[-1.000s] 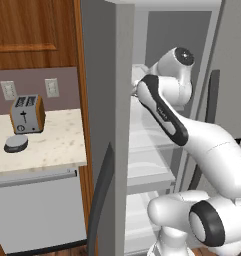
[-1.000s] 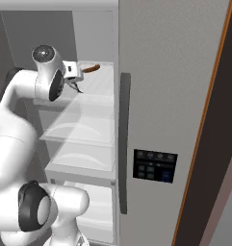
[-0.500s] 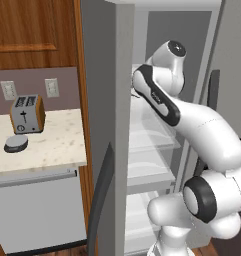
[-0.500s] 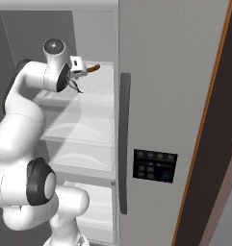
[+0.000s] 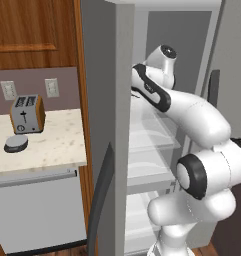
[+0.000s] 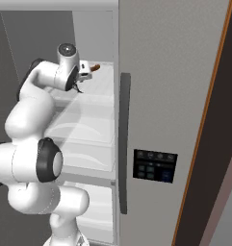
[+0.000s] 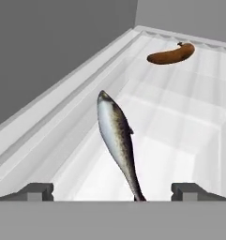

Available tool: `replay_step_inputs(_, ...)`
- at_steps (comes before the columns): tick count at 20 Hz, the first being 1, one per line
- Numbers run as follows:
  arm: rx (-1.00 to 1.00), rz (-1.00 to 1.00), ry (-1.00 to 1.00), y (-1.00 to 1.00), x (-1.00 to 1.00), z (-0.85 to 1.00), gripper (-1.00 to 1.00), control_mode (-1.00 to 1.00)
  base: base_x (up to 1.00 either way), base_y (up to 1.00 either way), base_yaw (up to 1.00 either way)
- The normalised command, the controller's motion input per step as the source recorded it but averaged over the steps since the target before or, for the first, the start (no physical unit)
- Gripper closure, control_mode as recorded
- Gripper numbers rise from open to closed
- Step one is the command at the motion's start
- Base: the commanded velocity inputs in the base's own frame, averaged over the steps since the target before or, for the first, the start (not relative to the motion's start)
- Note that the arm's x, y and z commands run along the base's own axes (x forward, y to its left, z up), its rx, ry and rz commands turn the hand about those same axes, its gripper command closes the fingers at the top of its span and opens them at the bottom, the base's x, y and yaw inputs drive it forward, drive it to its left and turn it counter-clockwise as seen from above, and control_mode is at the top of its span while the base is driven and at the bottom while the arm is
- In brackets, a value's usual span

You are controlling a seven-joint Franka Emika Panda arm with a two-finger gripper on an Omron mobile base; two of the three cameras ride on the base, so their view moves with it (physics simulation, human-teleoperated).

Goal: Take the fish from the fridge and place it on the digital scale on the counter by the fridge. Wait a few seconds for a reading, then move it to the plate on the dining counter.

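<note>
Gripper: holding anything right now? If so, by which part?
Nothing held. The gripper is open, its fingertips wide apart either side of the fish tail; the fish lies on the fridge shelf.

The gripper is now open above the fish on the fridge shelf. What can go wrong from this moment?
The fish is slim and lies lengthwise between the fingertips of the open gripper, tail end nearest. Closing on the thin tail could let it slip out.

A brown sausage-like item lies further back on the same shelf; overshooting could push it.

The fridge walls stand close around the arm.
</note>
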Motion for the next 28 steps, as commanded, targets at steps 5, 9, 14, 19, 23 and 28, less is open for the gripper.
replay_step_inputs(5, 0.0, 0.06, 0.01, 0.01, 0.55, -0.06, -1.0, -1.0, 0.0, 0.0, 0.0)
replay_step_inputs(9, 0.0, 0.04, 0.04, 0.05, 0.55, -0.1, -1.0, -1.0, 0.0, 0.0, 0.0)
replay_step_inputs(14, 0.0, 0.03, 0.06, 0.11, 0.45, -0.21, -1.0, -1.0, 0.0, 0.0, 0.0)
replay_step_inputs(19, 0.0, 0.02, 0.05, 0.14, 0.39, -0.25, -1.0, -1.0, 0.0, 0.0, 0.0)
replay_step_inputs(23, 0.0, 0.02, 0.03, 0.08, 0.26, -0.19, -1.0, -1.0, 0.0, 0.0, 0.0)
replay_step_inputs(28, 0.0, 0.01, 0.02, 0.08, 0.05, -0.19, -1.0, -1.0, 0.0, 0.0, 0.0)
